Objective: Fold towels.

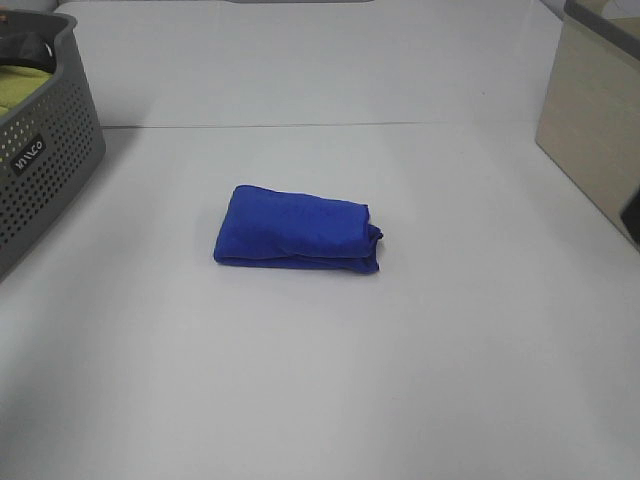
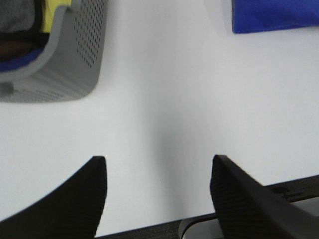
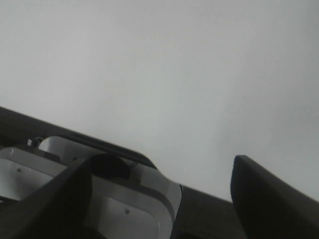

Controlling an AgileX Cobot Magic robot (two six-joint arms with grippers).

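The royal-blue towel [image 1: 296, 229] lies folded into a compact rectangle at the middle of the white table, its layered edges at the right end. A corner of it also shows in the left wrist view [image 2: 275, 15]. No white tag shows. Only a dark bit of my right arm appears in the exterior high view. My left gripper [image 2: 158, 172] is open and empty over bare table, well apart from the towel. My right gripper [image 3: 162, 172] is open and empty over bare table near the table's edge.
A grey perforated basket [image 1: 45, 160] stands at the far left, holding a yellow-green cloth [image 1: 22, 85]; it also shows in the left wrist view [image 2: 75, 59]. A beige box [image 1: 592, 130] stands at the far right.
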